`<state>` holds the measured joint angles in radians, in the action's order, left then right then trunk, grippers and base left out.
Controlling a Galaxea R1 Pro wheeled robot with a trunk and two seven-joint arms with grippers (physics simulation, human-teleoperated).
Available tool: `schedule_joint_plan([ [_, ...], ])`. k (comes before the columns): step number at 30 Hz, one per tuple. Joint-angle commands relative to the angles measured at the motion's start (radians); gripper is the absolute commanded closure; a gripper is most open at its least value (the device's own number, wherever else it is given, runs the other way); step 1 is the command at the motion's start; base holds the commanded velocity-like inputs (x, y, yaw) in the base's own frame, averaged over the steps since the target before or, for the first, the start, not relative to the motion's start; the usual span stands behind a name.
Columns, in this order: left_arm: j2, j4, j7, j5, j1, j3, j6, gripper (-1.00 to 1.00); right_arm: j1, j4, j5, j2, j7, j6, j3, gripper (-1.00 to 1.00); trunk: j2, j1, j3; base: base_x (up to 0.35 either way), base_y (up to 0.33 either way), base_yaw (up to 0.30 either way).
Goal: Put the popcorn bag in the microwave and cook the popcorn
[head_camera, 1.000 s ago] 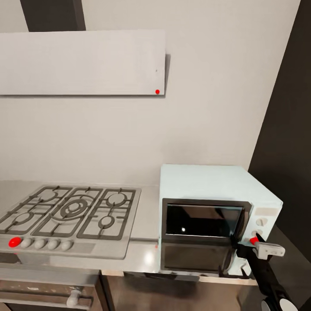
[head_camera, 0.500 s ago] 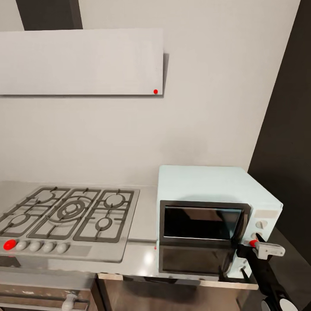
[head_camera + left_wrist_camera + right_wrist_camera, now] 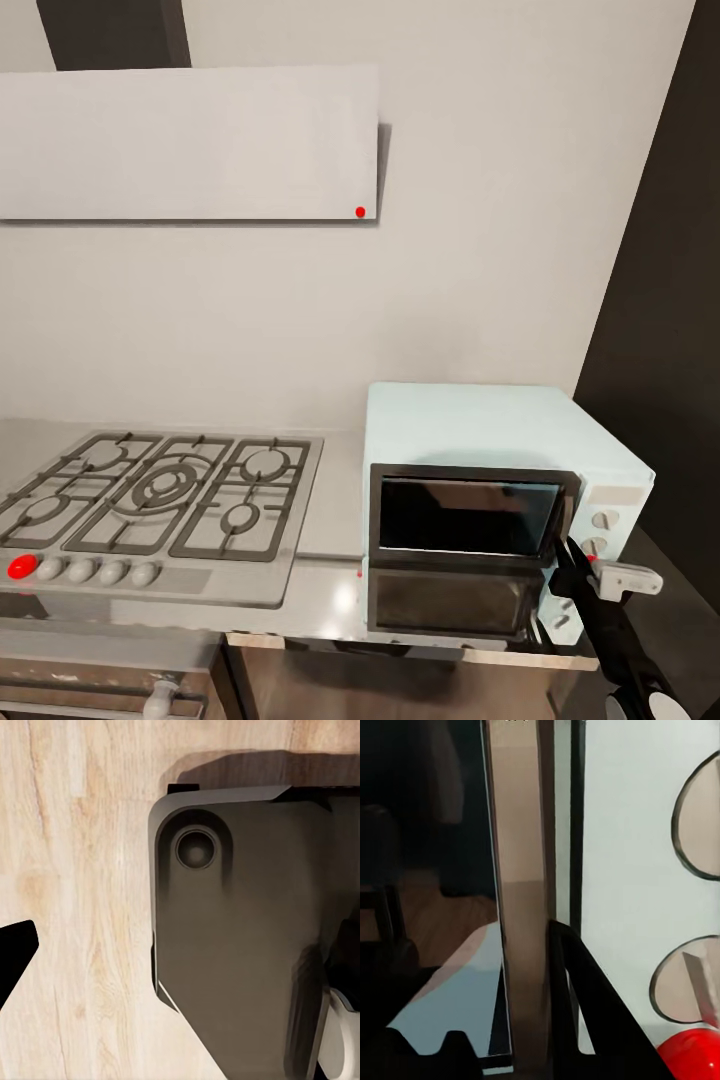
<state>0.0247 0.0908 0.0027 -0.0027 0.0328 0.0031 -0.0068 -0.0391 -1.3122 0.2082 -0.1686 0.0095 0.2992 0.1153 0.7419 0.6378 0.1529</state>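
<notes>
Grey steel tabletop (image 3: 335,520) carries our work. Our right claw (image 3: 566,560) sits at the door's (image 3: 470,515) right edge, one finger (image 3: 585,1005) wedged at the seam beside the knobs (image 3: 603,520); whether it pinches or is spread, we cannot tell. Microwave (image 3: 500,430) stands right of the hob (image 3: 160,490). We judge the finger could slip off the thin edge, or nudge a knob or the red dot (image 3: 690,1057) by mistake

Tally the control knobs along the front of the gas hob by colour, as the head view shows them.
Red knob: 1
Grey knobs: 4
Total on the gas hob: 5
</notes>
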Motion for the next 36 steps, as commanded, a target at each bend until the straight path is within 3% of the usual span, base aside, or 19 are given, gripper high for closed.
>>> schedule_joint_plan([
  [1,0.001,0.000,0.000,0.000,0.001,0.000,-0.001,-1.00,-0.001,-0.001,-0.004,0.000,0.009,0.004,-0.004,1.00,0.001,0.000,0.001,0.000,0.000,0.000],
  [36,-0.003,0.000,0.000,0.000,0.001,0.000,-0.001,-1.00,-0.001,-0.001,-0.006,0.001,0.012,0.006,-0.011,1.00,0.001,0.000,0.001,-0.069,0.019,0.000],
])
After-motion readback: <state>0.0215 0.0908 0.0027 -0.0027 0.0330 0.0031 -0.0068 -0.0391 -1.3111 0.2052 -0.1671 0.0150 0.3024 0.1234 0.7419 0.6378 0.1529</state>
